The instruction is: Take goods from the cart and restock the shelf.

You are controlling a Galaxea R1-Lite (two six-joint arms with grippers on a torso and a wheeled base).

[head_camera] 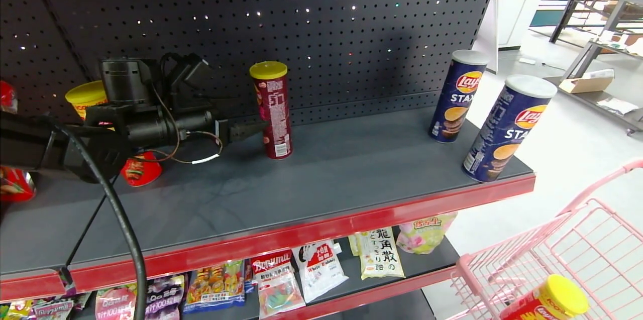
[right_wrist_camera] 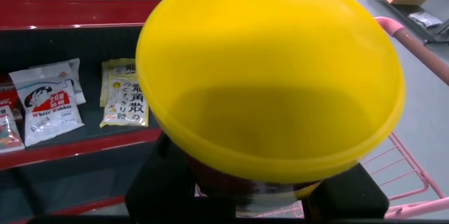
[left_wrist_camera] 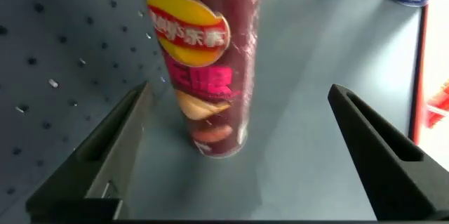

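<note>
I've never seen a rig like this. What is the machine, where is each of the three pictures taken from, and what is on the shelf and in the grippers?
It is a two-armed robot restocking a shop shelf. The wide picture comes from a camera on its head, looking down at the grey shelf; the other two come from cameras on its wrists. On the shelf stand a maroon can, a blue can, a second blue can nearer the edge, and a red can behind the left arm. The left gripper is open, its fingers spread to either side of the maroon can. The right gripper appears to hold a yellow-lidded can by the pink cart.
</note>
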